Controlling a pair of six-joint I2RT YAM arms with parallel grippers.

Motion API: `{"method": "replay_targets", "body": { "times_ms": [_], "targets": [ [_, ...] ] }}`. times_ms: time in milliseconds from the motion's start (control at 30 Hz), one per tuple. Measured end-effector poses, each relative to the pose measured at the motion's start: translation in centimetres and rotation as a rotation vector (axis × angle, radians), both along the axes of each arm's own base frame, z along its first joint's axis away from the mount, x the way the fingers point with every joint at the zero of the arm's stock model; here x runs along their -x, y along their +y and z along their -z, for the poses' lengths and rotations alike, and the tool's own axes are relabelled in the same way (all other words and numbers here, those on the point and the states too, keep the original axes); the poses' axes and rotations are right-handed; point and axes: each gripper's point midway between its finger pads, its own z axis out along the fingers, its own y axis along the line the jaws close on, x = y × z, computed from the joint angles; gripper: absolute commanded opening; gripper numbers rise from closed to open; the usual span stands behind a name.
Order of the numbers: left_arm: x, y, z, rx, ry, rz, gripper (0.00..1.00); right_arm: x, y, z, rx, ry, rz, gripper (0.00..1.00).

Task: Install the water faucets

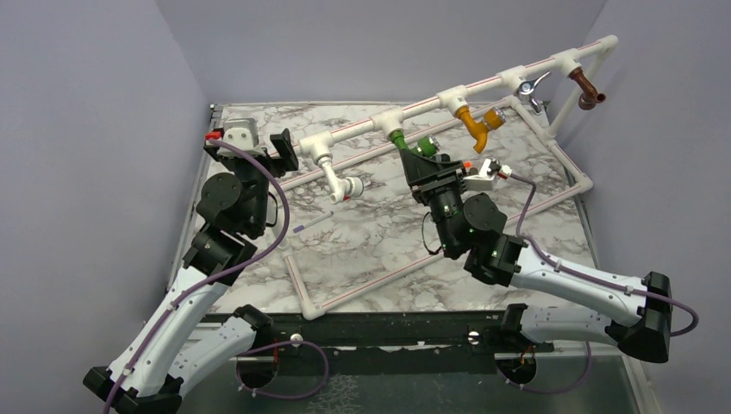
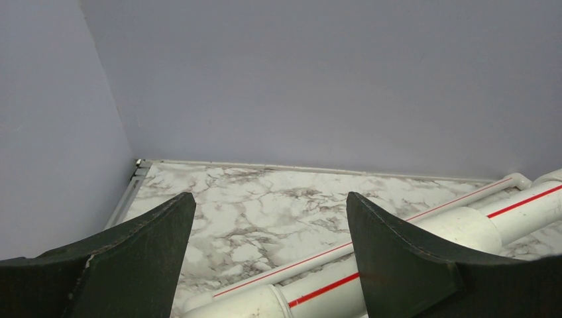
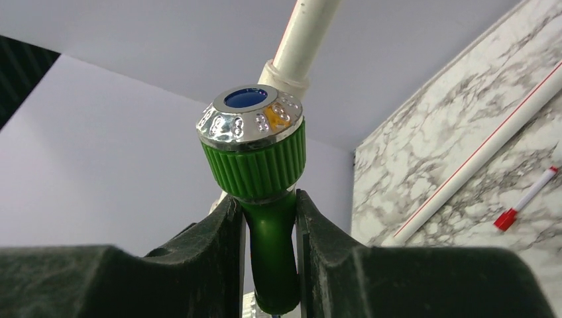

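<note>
Green faucet (image 1: 405,141) hangs under a tee on the upper rail of the white pipe frame (image 1: 509,78), about midway along it. From above, we see its body slant from the tee toward the near right, with the silver knob (image 1: 428,147) on the right side. In the right wrist view its long axis runs straight up between the fingers: a smooth green neck, then a ribbed green collar, then the knob with a blue cap facing the pipe above.

The right gripper (image 3: 268,212) is pinched on that neck just below the collar, both pads touching it. The left gripper (image 2: 268,205) is spread wide with nothing between its fingers, at the left end of the frame near the back left corner; a red-striped pipe passes under its right finger.

Along the same rail we see a white faucet (image 1: 338,181) to the left, and a yellow faucet (image 1: 478,125), a chrome faucet (image 1: 530,89) and a brown faucet (image 1: 588,90) to the right.

The frame's right end sits near the right wall. Bare marble table (image 1: 371,250) lies inside the frame on the near side of the green faucet, with a small white stick (image 1: 310,222) lying there. The left arm stands along the table's left edge.
</note>
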Motion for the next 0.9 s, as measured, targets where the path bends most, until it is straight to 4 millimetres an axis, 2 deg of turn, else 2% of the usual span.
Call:
{"method": "replay_targets", "body": {
  "times_ms": [433, 667, 700, 900],
  "targets": [
    [0.01, -0.18, -0.01, 0.001, -0.001, 0.010, 0.85, 0.49, -0.04, 0.37, -0.279, 0.134, -0.047, 0.00],
    [-0.02, -0.21, 0.01, 0.001, 0.000, 0.010, 0.85, 0.52, 0.03, 0.33, -0.318, 0.161, -0.053, 0.01],
    [-0.02, -0.21, 0.01, 0.001, 0.000, 0.010, 0.85, 0.52, 0.03, 0.33, -0.319, 0.161, -0.053, 0.02],
    [-0.03, -0.21, 0.02, 0.001, 0.000, 0.010, 0.85, 0.52, 0.02, 0.32, -0.310, 0.164, -0.052, 0.28]
  ]
}}
